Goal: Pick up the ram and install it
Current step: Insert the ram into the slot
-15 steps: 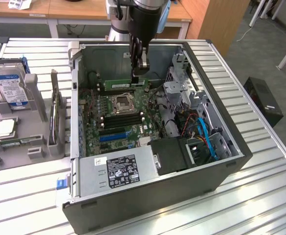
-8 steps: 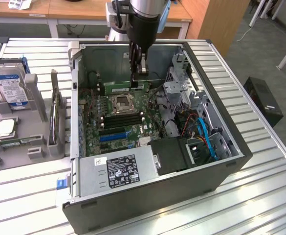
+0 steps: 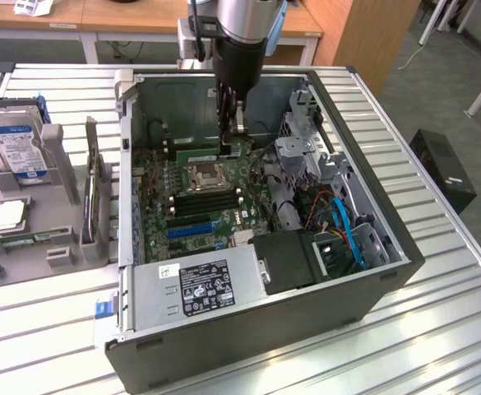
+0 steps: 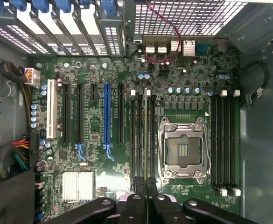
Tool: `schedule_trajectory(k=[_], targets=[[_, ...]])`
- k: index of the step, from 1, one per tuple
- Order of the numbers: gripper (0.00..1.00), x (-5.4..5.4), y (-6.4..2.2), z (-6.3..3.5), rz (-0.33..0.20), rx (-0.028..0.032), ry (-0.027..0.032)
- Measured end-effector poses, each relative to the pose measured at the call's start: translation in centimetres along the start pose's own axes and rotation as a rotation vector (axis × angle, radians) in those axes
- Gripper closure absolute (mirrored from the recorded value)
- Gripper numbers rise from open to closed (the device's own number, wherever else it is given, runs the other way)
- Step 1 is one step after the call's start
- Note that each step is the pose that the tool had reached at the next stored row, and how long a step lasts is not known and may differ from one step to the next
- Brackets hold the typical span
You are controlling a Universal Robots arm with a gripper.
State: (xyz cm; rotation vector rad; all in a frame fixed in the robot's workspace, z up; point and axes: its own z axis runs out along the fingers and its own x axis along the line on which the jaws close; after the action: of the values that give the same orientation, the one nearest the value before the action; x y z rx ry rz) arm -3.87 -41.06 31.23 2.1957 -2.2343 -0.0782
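Ram (image 4: pixel 146 130), pinched in the gripper (image 4: pixel 145 183), lines up over the slots (image 4: pixel 137 135); keep it square, press down evenly.

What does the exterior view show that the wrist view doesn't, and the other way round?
Exterior view: the power supply in the case and a hard drive in a holder at the exterior view's left. Wrist view: the case's vent grille and metal slot covers. Both: the CPU socket and the tool shut on the ram, lined up with the memory slots beside that socket.
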Motion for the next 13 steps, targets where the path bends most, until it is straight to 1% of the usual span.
schedule_trajectory(k=[8, 13], targets=[[0.88, 0.0, -0.05, 1.35, 0.0, 0.0, 0.0001], [0.88, 0.1, -0.08, 2.03, 0.0, 0.0001, 0.0001]])
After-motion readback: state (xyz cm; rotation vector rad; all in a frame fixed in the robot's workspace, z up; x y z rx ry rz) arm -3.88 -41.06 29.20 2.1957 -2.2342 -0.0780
